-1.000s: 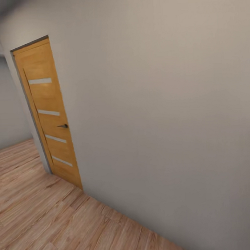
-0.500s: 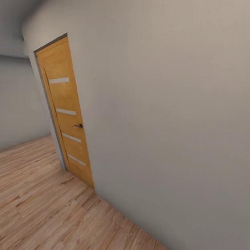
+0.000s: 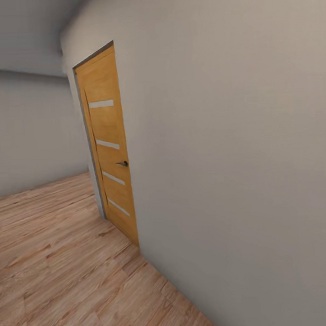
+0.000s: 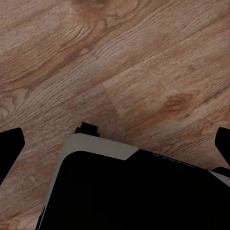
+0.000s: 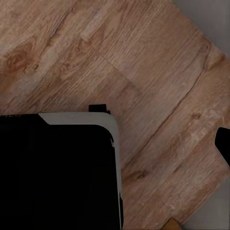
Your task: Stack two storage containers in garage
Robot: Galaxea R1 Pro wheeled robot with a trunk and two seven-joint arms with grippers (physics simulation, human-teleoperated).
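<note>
The two storage containers are out of view, and so is the garage. My left gripper (image 4: 116, 146) hangs open over pale wood-plank flooring (image 4: 143, 57), its black fingertips (image 4: 10, 151) far apart at the picture's edges and nothing between them. Of my right gripper, one black fingertip (image 5: 224, 143) shows at the picture's edge, set as wide as the left one's, with bare planks (image 5: 158, 96) beside it.
A honey-brown door (image 3: 108, 151) with pale glass strips and a dark handle (image 3: 122, 163) stands shut in a long light-grey wall (image 3: 238, 155) close on my right. Wood flooring (image 3: 58, 262) runs ahead and left to a far wall (image 3: 33, 130). My black, white-edged base (image 4: 124, 191) sits below both wrists.
The whole head picture has shifted: the door now sits further right and more open floor shows to its left, so the camera has turned or moved. Nothing else differs.
</note>
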